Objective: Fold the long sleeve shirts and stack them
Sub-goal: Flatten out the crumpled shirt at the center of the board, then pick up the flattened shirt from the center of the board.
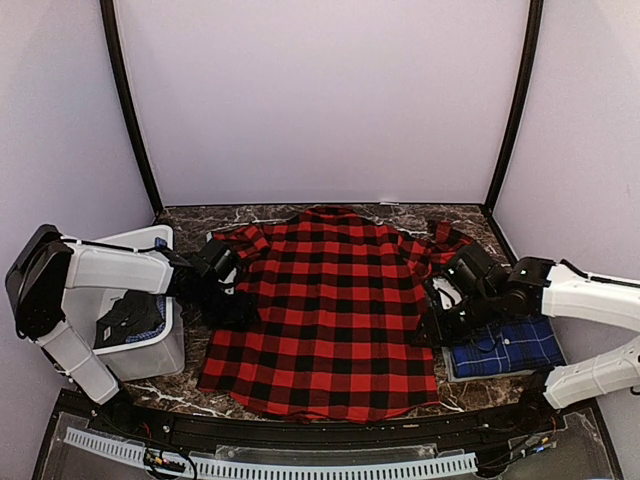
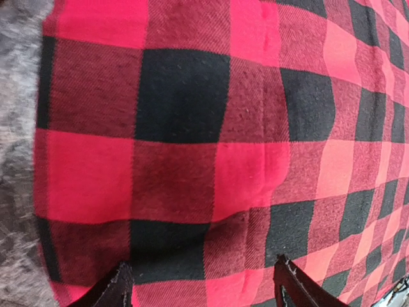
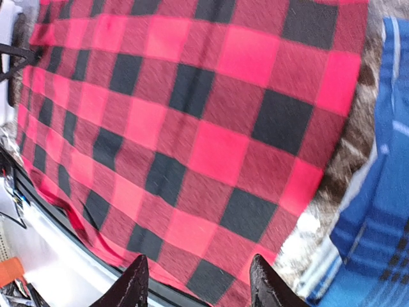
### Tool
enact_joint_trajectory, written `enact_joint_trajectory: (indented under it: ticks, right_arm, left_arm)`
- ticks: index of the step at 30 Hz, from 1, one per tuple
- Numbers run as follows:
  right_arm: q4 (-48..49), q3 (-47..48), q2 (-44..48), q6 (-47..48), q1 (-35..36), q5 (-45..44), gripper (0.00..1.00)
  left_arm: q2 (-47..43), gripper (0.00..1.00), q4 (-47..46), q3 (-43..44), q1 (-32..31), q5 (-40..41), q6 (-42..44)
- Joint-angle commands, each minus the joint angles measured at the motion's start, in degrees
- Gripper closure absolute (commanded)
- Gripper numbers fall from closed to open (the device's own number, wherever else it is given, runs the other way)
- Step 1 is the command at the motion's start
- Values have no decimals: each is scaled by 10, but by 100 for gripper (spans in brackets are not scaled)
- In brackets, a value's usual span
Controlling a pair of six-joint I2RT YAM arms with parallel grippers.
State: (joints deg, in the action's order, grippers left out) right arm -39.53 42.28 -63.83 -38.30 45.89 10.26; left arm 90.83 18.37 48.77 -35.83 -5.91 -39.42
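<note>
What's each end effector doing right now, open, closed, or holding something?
Left end effector: open, holding nothing, over the red-and-black shirt.
Right end effector: open, holding nothing, over the same shirt.

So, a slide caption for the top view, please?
Red shirt lies flat between left gripper and right gripper, both open; blue shirt folded.

The top camera looks down from the near side over the whole table (image 1: 180, 395). Both wrist cameras hang close over the red checked shirt (image 1: 330, 310), one at its left edge, one at its right beside the blue shirt (image 3: 383, 192).
</note>
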Motion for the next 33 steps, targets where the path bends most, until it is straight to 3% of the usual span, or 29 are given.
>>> enact_joint_trajectory:
  ticks: [1,8,14,18,23,28,33]
  right_arm:
    - [93,17,-17,-15,3,-28,50]
    - [191,66,-51,-3,0,-134,49]
    - [247,109,-74,39,-21,-173,46]
    - [299,128,-77,64,-41,-168,41]
    - [292,186,-103,109,-47,-181,31]
    - [272,206,-107,132,-48,-201,3]
    - [272,202,-90,137,-49,-236,1]
  left_arm:
    - [-30,26,71,54,5,30,12]
    - [-23,25,175,178,17,156,38]
    - [-4,25,157,213,66,174,33]
    - [73,25,164,291,68,263,32]
    - [180,27,157,394,83,297,9]
    - [258,29,175,486,103,349,-45]
    - [308,33,157,518,136,341,-83]
